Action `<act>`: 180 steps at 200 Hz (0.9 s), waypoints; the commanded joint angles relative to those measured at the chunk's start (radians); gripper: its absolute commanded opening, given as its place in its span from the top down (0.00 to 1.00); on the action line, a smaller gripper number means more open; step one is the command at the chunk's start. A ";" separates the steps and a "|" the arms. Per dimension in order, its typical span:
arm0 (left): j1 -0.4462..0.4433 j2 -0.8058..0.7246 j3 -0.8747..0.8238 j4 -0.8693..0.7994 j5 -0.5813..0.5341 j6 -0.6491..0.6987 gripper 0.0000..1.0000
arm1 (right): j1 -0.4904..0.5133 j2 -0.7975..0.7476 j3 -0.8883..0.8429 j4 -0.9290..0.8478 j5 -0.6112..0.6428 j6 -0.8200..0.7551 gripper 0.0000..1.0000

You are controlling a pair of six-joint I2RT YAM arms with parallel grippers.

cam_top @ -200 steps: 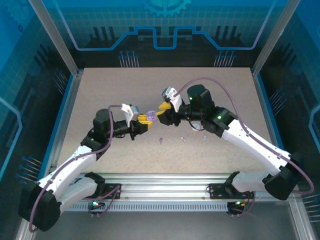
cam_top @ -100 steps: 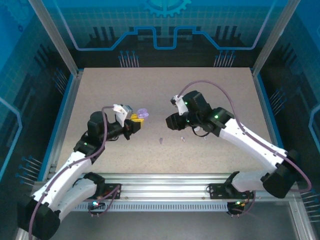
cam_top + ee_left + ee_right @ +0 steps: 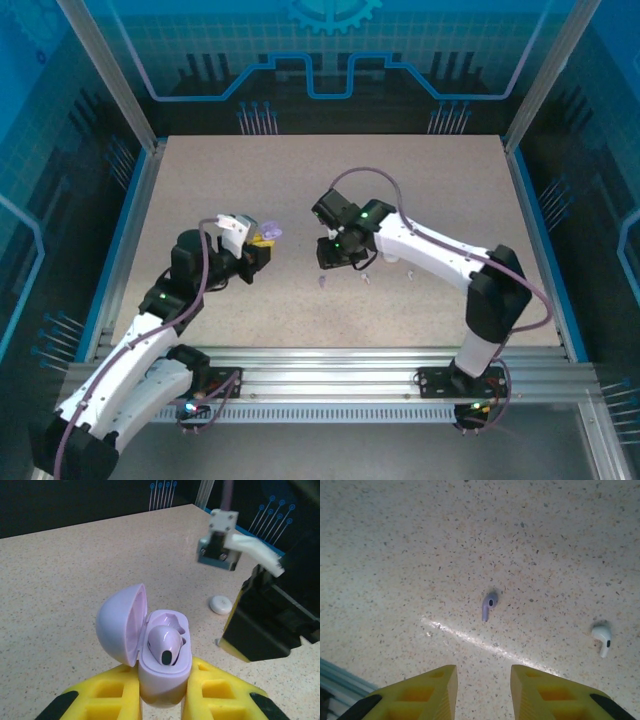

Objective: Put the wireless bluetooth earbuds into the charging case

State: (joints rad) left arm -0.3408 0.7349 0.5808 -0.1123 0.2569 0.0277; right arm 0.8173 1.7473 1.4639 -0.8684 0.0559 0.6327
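The left gripper (image 3: 262, 238) clamps the purple charging case (image 3: 165, 677), lid open, with the seated purple earbud (image 3: 165, 642) inside. The right gripper (image 3: 484, 690), narrowly parted and empty, hangs over the table (image 3: 395, 555) above the loose purple earbud (image 3: 488, 606); the white earbud (image 3: 602, 639) lies near it, apart.

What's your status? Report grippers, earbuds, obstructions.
Left gripper shut on open purple case, seated purple bud inside. Right gripper open above loose purple bud. White bud nearby, path clear.
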 commanded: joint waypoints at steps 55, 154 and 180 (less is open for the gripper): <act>0.008 -0.035 0.018 -0.030 -0.041 0.015 0.81 | -0.005 0.236 0.155 -0.083 -0.032 0.007 0.68; 0.008 -0.027 0.014 -0.026 -0.042 0.018 0.81 | -0.005 0.393 0.228 -0.116 -0.061 0.012 0.68; 0.008 -0.026 0.014 -0.026 -0.042 0.018 0.81 | -0.005 0.419 0.236 -0.119 -0.071 0.013 0.69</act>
State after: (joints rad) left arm -0.3408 0.7116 0.5808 -0.1310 0.2237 0.0284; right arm 0.8169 2.1330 1.6711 -0.9524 0.0139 0.6327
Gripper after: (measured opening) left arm 0.213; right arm 0.313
